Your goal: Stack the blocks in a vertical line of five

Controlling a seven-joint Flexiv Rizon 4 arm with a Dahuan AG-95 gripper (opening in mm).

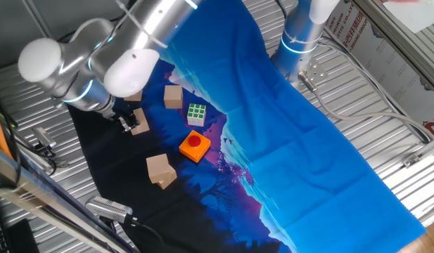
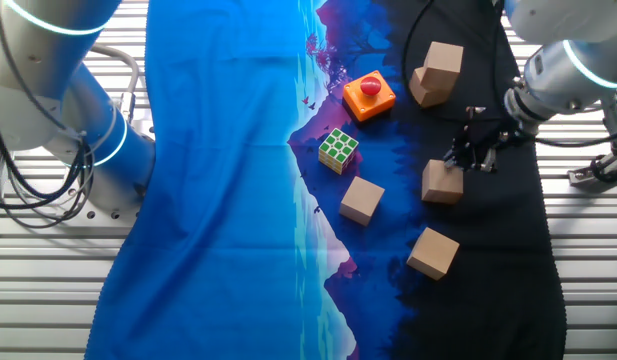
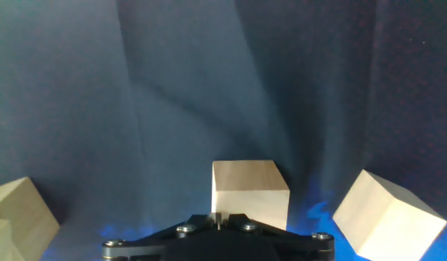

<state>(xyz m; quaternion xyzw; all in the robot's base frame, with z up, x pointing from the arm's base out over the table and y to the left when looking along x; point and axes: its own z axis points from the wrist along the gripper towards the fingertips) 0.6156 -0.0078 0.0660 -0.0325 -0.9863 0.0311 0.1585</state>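
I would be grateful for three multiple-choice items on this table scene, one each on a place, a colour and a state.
1. Where does the green-and-white puzzle cube lie?
A) on the printed cloth, beside the flat orange block
B) atop a wooden cube
C) off the cloth, on bare metal

2. What colour is the orange block's round button?
A) blue
B) red
C) white

3. How is the light-tan wooden cube nearest the pincer?
A) lifted in the air
B) resting on the cloth
C) leaning on the puzzle cube

Answers: 1 A, both fixed views show it there. 2 B, it shows plainly red. 3 B, the hand view shows it sitting flat on the cloth.
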